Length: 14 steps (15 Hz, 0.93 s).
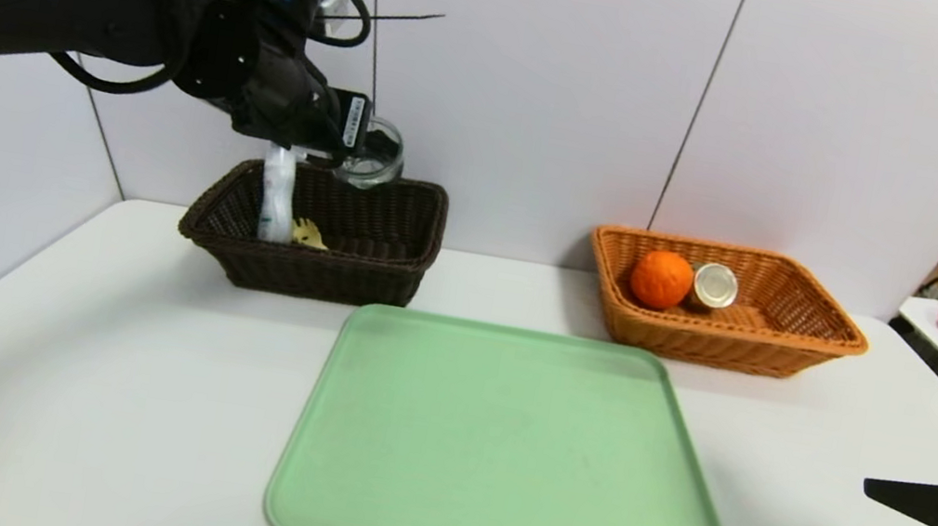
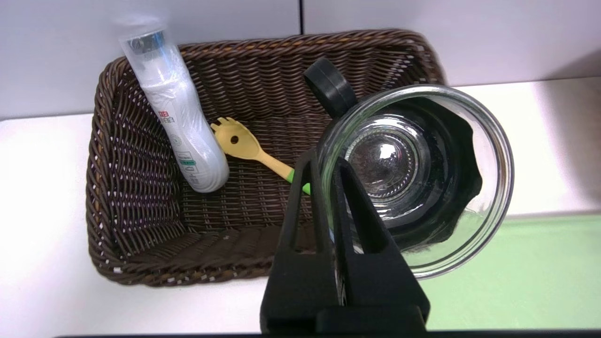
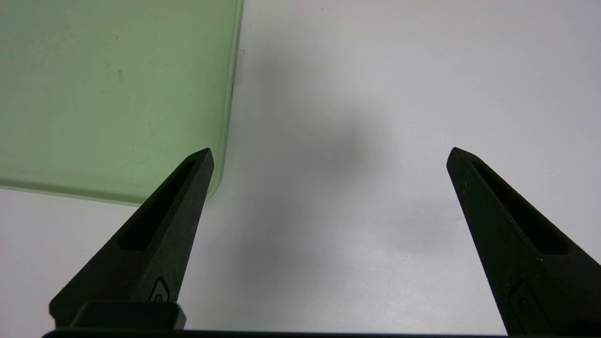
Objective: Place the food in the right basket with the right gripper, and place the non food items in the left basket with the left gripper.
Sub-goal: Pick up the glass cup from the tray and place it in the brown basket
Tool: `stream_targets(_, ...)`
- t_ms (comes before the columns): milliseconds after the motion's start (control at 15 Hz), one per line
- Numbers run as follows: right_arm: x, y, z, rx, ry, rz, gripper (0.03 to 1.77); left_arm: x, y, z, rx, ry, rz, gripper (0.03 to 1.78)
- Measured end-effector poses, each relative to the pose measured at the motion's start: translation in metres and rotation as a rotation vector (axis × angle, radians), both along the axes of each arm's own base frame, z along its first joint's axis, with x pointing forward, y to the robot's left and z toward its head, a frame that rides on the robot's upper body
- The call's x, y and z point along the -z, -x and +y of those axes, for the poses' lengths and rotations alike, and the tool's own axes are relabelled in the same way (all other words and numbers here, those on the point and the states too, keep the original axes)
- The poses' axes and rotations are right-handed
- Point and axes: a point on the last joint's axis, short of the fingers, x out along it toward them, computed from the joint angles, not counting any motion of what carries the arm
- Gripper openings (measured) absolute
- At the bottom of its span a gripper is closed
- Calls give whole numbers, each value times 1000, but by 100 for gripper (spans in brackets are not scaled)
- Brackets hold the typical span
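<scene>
A: Status check. Where's our left gripper (image 1: 345,151)?

B: Upper left of the head view, up over the left basket (image 1: 314,231), abt above its back-right part. Fingers pinched tight on the rim of the glass dish (image 1: 373,154). In the left wrist view we see one finger (image 2: 307,188) outside the wall and one inside, dish (image 2: 415,178) tilted w/ its mouth toward the cam, clear of the wicker.

A: So the dish isn't in the basket yet?

B: No, we've got it in the air. Below it, centre-left of that wrist view, the white bottle (image 2: 181,117) leans against the basket's (image 2: 141,253) side wall, cap up. The yellow pasta spoon (image 2: 246,148) lies flat on the floor just beside the bottle's base, prongs twd the bottle.

A: And the food?

B: Both in the right basket (image 1: 720,340), upper right of centre in the head view. Orange (image 1: 661,279) and tin can (image 1: 715,286) sit touching, can on its side w/ the lid facing us.

A: Right gripper (image 1: 871,488)?

B: Parked at the right edge, lower part of the head view, over the white table (image 1: 88,353). Right wrist view shows its fingers (image 3: 159,234) spread wide, nothing btwn them, beside the corner of the green tray (image 3: 112,94).

A: Tray itself?

B: Centre of the head view, nearer us than both baskets; we see nothing lying on it (image 1: 515,449).
</scene>
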Motion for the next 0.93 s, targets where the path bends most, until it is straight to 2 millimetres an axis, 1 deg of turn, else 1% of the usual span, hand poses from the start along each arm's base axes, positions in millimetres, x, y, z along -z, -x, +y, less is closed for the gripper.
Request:
stream_targets(267, 0, 1, 0, 2, 0, 0, 171, 32, -31, 4, -37, -19, 47, 9)
stream_targets(533, 1, 1, 0, 1, 0, 1, 171, 69, -59, 6, -61, -48, 122, 9)
stream_targets(733, 1, 0, 0, 0, 2, 3, 171, 95, -73, 6, -51, -51, 177, 9)
stream_targets(933, 1, -2, 0, -1, 3, 7, 171, 107, -80, 9, -32, -33, 207, 9)
